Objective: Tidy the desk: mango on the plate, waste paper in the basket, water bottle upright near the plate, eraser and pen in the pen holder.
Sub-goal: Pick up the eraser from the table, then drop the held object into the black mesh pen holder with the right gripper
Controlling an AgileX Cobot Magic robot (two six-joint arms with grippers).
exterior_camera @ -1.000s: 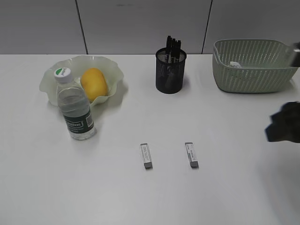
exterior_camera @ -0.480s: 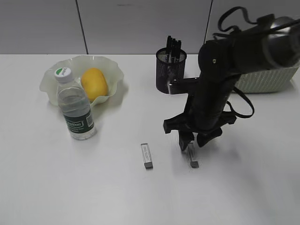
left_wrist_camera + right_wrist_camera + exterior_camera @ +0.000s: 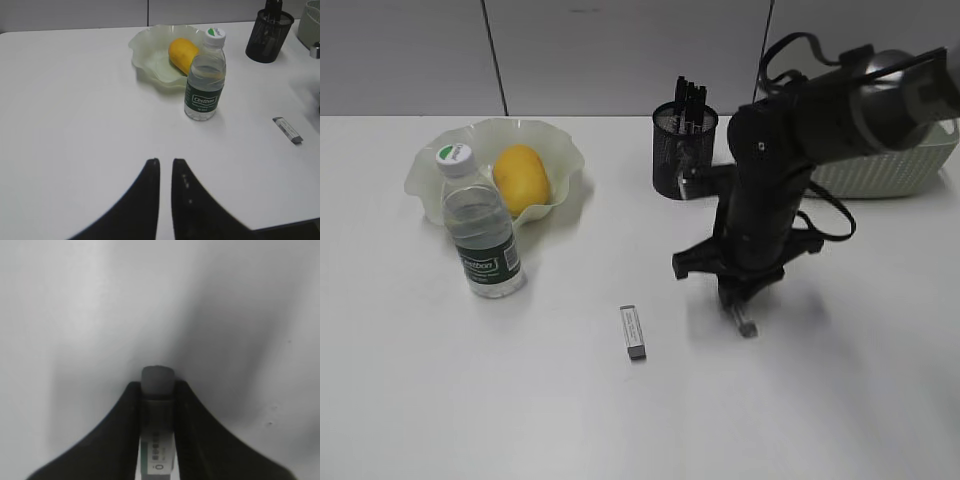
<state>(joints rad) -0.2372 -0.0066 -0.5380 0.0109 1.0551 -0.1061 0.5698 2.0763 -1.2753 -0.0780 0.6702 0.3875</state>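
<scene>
My right gripper (image 3: 741, 304) is shut on a grey-tipped white eraser (image 3: 746, 323), just above the table at centre right; the right wrist view shows the eraser (image 3: 157, 377) between the jaws (image 3: 157, 388). A second eraser (image 3: 634, 332) lies flat at centre front and also shows in the left wrist view (image 3: 287, 130). The mango (image 3: 520, 178) lies on the pale plate (image 3: 432, 165). The water bottle (image 3: 480, 235) stands upright beside the plate. Black pens (image 3: 689, 98) stand in the mesh pen holder (image 3: 678, 160). My left gripper (image 3: 166, 162) is shut and empty. Waste paper is hidden.
The green basket (image 3: 922, 165) stands at the back right, mostly behind my right arm. The pen holder is just behind and left of the right arm. A grey wall runs along the table's far edge.
My right arm swung in from the right edge, came down over the right-hand eraser and shut on it. The eraser has shifted slightly. Everything else is unmoved.
</scene>
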